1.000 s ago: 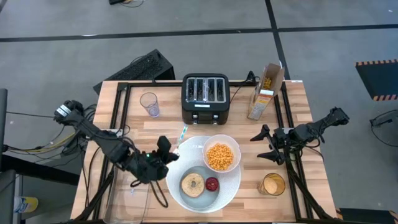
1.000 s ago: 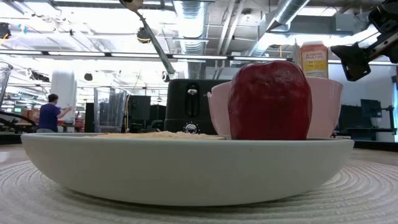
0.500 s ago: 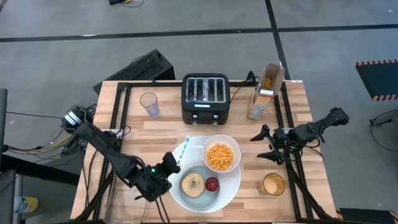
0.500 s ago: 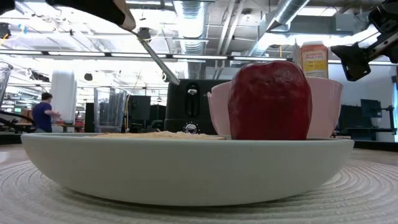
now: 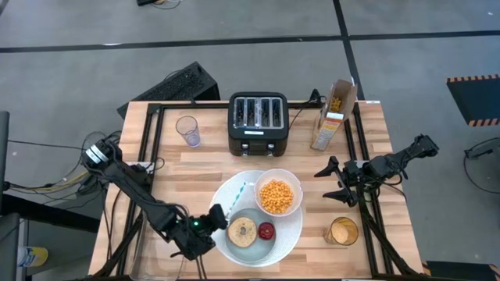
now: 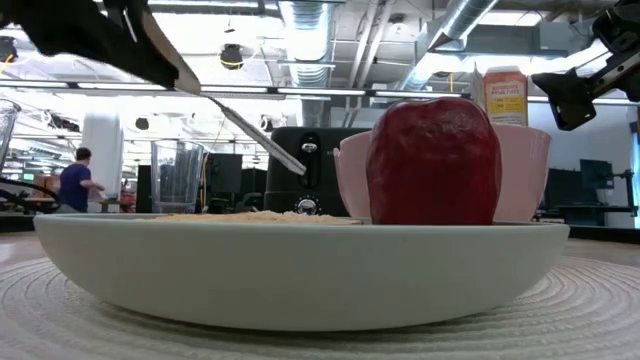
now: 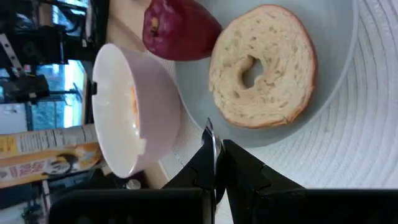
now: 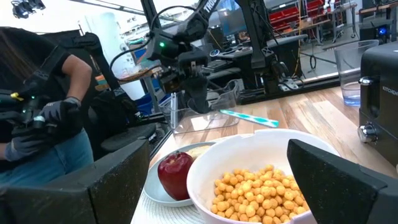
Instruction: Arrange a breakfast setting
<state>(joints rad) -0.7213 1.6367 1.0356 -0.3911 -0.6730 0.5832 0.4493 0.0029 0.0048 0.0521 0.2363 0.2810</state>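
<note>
The large white plate (image 5: 258, 254) lies on a round mat at the table's near middle. Beside it on the mat is the white bowl (image 5: 276, 178) of orange cereal balls (image 5: 276, 197); on the plate are the toasted bagel half (image 5: 241, 232) and the red apple (image 5: 266, 230). My left gripper (image 5: 216, 214) is at the plate's left rim, shut on the blue-and-white striped straw (image 5: 237, 197), which slants out over the plate's left part. My right gripper (image 5: 332, 183) hangs open and empty to the right of the bowl. My left gripper pinches the straw between its two fingers at one end. The straw shows between the fingertips (image 7: 213, 146). It lies roughly along the fingers, pointing toward the bowl. It is lifted clear of the plate and slopes down (image 6: 265, 145).
A black toaster (image 5: 258, 121), a cereal box (image 5: 332, 117) and an empty glass (image 5: 187, 131) stand along the far edge. A glass of orange drink (image 5: 342, 232) stands at the near right. A person (image 8: 37, 118) is beyond the table's left side.
My left gripper has gone toward the table's near edge and a little right, along the plate's left rim, carrying the straw. The straw's free end has come down and now reaches over the plate, closer to the bowl.
</note>
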